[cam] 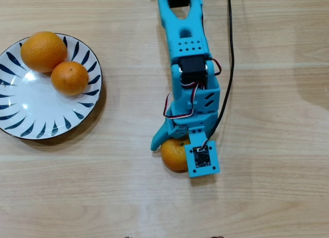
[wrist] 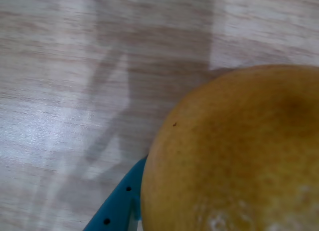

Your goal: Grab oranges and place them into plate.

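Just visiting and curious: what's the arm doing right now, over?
Gripper around third orange on table, grip unconfirmed. Two oranges on plate. Nothing in the way.

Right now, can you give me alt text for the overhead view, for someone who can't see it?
A blue robot arm reaches down the middle of a wooden table, its end effector over an orange that it partly hides. At left, a white plate with dark blue strokes holds two more oranges, touching.
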